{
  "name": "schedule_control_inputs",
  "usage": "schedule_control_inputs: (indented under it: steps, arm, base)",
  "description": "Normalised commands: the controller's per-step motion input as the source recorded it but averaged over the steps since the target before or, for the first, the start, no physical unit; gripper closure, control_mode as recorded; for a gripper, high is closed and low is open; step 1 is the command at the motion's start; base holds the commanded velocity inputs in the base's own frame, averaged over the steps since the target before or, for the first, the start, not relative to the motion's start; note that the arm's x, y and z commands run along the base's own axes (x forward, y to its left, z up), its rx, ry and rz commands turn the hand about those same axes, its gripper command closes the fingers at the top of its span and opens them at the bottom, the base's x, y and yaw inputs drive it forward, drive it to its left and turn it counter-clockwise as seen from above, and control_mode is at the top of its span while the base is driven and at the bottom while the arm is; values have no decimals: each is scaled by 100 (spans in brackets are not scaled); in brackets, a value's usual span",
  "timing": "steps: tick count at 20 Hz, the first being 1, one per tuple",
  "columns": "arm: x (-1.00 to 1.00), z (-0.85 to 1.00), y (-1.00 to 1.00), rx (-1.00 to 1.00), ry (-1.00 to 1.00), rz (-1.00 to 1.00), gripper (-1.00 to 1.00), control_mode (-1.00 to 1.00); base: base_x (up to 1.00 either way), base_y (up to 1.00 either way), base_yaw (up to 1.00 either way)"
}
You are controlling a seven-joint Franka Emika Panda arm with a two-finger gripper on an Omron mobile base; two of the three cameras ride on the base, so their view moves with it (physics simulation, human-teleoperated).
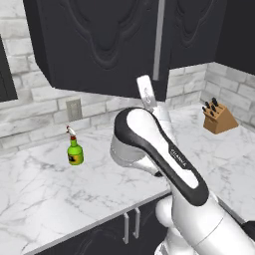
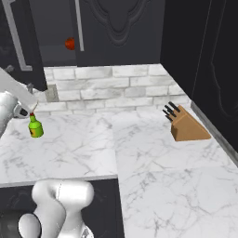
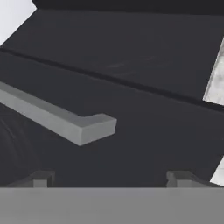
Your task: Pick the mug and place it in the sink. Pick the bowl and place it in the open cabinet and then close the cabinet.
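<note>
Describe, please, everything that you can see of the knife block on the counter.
The knife block is a wedge of light brown wood, its slanted face tilted up toward the wall. Several black knife handles stick out of its upper end. It stands on the white marble counter, near the corner by the tall black cabinet, with nothing else touching it.

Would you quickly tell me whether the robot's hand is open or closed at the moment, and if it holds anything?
Hand: open, holding nothing; fingertips stand wide apart, close to the cabinet door, near its bar handle.

Bottle [image 1: 75, 152] left of knife block [image 1: 218, 118]
</note>
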Motion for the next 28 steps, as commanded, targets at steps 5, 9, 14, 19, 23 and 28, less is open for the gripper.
schedule_control_inputs:
  steps: [5, 9, 14, 19, 23, 28]
  arm:
    - [88, 96, 21, 8, 61, -9, -100, -100]
    - [8, 12, -40, 13, 60, -15, -100, -100]
    - [31, 0, -4, 9, 38, -12, -100, -100]
    - [90, -2, 36, 2, 52, -11, -100, -100]
    - [100, 0, 78, 0, 53, -10, -100, -100]
    - [100, 0, 89, 0, 45, -12, -100, -100]
  base:
    - [0, 0, 0]
    - [0, 0, 0]
    - [0, 0, 0]
    - [0, 0, 0]
    - [0, 0, 0]
    - [0, 0, 0]
